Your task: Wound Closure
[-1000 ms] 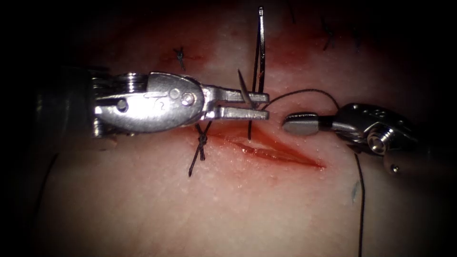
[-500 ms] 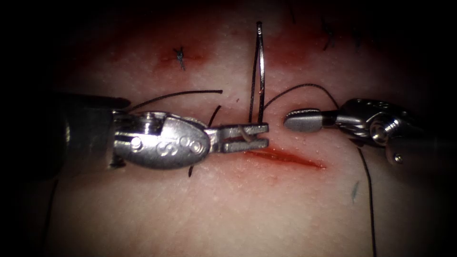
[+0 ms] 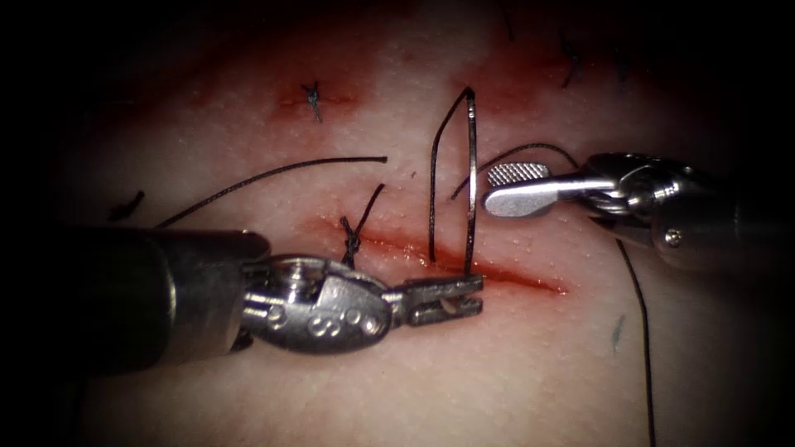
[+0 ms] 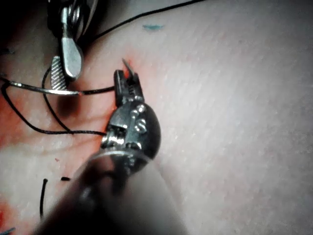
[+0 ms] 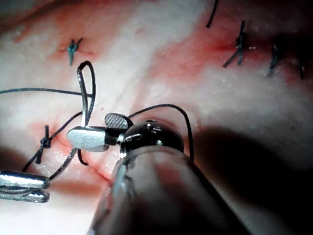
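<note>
So the needle (image 3: 470, 178) is held near its pointed end by the left arm's tool (image 3: 443, 298), whose jaws are clamped on it just below the cut (image 3: 489, 273), on the lower lip. From there the curve is seen rising across the cut and standing up over the tissue (image 3: 248, 389) on the far side, pretty much clear of it as far as can be told. In the left wrist view the tip is seen poking out past the left tool's jaws (image 4: 128, 83). The right arm's tool (image 3: 517, 189) is parked right beside the needle's upper body with its jaws spread, nothing gripped between them; the ridged face of one jaw is plainly visible. Thread (image 3: 513, 153) is seen trailing off the needle's back end, looping past the right tool and running down the right edge of the scene. Progress-wise: one finished knot (image 3: 352, 240) is sitting on the left end of the cut with its tails sticking out, and another long strand (image 3: 273, 174) is lying across the tissue to the upper left. More tied stitches (image 5: 239, 46) are spotted on another line further back. The stretch of cut to the right of the knot is still gaping and wet with red fluid (image 3: 464, 266), so at least the middle and right part is left to be closed.
</note>
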Robot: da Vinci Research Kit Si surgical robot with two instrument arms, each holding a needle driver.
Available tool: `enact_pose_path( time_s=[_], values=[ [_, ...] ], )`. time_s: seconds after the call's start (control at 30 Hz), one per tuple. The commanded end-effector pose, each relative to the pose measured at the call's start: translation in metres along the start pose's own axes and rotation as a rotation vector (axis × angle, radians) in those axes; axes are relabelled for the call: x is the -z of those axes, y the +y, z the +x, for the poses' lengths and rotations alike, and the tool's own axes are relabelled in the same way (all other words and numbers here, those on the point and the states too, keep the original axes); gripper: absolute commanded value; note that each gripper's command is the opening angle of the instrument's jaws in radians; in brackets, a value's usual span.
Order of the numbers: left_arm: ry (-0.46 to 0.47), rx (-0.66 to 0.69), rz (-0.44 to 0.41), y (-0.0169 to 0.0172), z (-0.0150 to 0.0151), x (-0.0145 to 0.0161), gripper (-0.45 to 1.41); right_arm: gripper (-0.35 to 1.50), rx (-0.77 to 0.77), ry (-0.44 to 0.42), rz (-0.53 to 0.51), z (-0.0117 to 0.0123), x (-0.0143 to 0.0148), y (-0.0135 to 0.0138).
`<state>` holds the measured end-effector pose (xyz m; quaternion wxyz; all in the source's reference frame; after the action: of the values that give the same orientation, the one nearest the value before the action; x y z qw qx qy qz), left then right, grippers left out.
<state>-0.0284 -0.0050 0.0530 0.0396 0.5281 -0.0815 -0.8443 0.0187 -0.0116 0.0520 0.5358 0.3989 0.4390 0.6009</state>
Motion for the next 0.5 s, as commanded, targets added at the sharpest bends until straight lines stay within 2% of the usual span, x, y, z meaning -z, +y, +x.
enact_pose_path(
  time_s=[0.03, 0.17, 0.23, 0.33, 0.5],
  values=[
    [0.001, -0.005, -0.001, 0.0004, -0.0002, -0.0007, -0.45, 1.4, -0.007, -0.003, 0.004, -0.0006, -0.0014, 0.0004],
    [0.0, -0.017, 0.0, 0.0005, -0.0001, -0.0007, -0.45, 1.36, -0.03, -0.001, 0.004, -0.0007, -0.0021, 0.0003],
    [-0.001, -0.029, 0.001, 0.0006, -0.0001, -0.0008, -0.45, 1.25, -0.036, -0.005, 0.008, -0.0007, -0.0022, 0.0002],
    [-0.002, -0.03, 0.001, 0.0007, -0.0001, -0.0009, -0.45, 1.19, -0.046, -0.006, 0.008, -0.0008, -0.0023, 0.0003],
    [-0.003, -0.036, 0.006, 0.0008, -0.0001, -0.0011, -0.45, 1.18, -0.067, -0.004, 0.011, -0.0011, -0.0025, 0.0003]
  ],
)
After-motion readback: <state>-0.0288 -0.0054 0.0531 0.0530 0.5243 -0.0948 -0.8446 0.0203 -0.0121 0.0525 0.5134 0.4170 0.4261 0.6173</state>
